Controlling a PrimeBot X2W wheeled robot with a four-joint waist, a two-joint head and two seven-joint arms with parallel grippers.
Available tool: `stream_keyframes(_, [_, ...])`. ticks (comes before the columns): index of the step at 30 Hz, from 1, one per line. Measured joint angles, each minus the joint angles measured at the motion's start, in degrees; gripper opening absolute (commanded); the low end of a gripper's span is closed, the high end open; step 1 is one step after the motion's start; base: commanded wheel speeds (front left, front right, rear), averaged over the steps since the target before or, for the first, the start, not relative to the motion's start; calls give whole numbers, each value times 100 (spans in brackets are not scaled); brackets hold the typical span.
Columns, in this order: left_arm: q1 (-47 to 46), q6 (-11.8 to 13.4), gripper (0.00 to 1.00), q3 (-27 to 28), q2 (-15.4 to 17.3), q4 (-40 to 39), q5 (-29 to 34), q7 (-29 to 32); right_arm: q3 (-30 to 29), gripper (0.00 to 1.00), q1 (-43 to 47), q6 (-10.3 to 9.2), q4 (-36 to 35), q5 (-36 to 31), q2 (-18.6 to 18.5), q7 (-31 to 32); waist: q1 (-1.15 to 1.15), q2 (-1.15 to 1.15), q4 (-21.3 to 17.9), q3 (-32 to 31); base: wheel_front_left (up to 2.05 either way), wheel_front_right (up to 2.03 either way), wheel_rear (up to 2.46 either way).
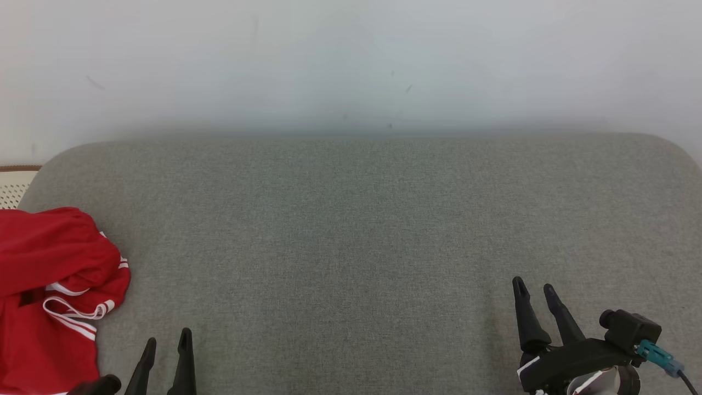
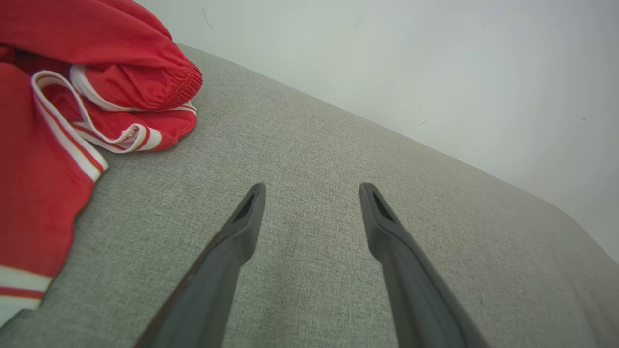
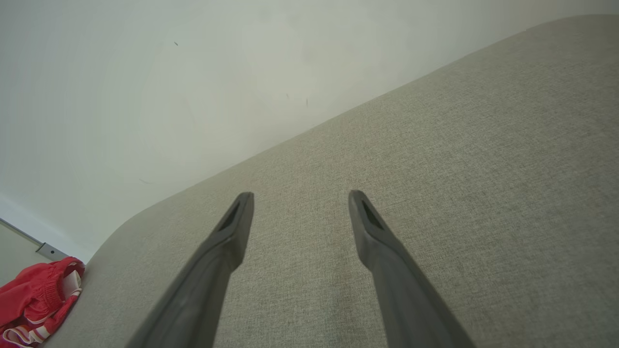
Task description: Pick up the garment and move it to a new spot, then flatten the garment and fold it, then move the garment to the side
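Observation:
The garment (image 1: 49,291) is red with white stripes and lies crumpled at the left end of the grey cushion (image 1: 351,241). In the left wrist view the garment (image 2: 53,125) bunches at the upper left, its elastic waistband showing. My left gripper (image 1: 167,340) hovers open just right of it, nothing between its fingers (image 2: 246,212). Far off at the lower right, my right gripper (image 1: 535,288) is open and empty too. The right wrist view shows the garment (image 3: 36,299) small at the bottom left, beyond my right gripper (image 3: 300,195).
A pale wall (image 1: 351,60) runs behind the cushion. A cream perforated object with a brown rim (image 1: 13,184) sits past the cushion's left end. The cushion's rounded back corners curve down at both sides.

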Motion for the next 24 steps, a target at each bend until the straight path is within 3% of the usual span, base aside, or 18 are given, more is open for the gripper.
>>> stream_keyframes(24, [-218,301,100,4,10,112,1183,-323,-100,100,-240,0,426,-1384,22,-267,0,0,-106,50,0,0,0])
